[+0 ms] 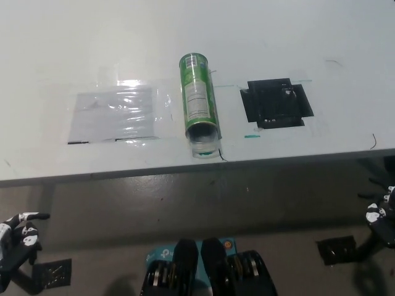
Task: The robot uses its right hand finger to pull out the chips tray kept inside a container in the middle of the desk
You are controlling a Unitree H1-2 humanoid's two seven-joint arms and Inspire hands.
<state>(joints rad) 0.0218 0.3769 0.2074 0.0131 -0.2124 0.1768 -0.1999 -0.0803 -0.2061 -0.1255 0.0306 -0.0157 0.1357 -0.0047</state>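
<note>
Hands came first, down low and close to us. We saw our white left hand at the bottom left, empty, with its fingers mostly closed. Our black right hand sat at the far right edge, cut off, so we could not tell if it was spread or closed. Both were well apart from the desk. Further away, the green chips can lay on its side in the middle, its open end near the desk's front edge. The clear chips tray peeked out just a little. We thought the pulling had not started yet. On either side of it sat a shiny plastic sheet and a black square.
</note>
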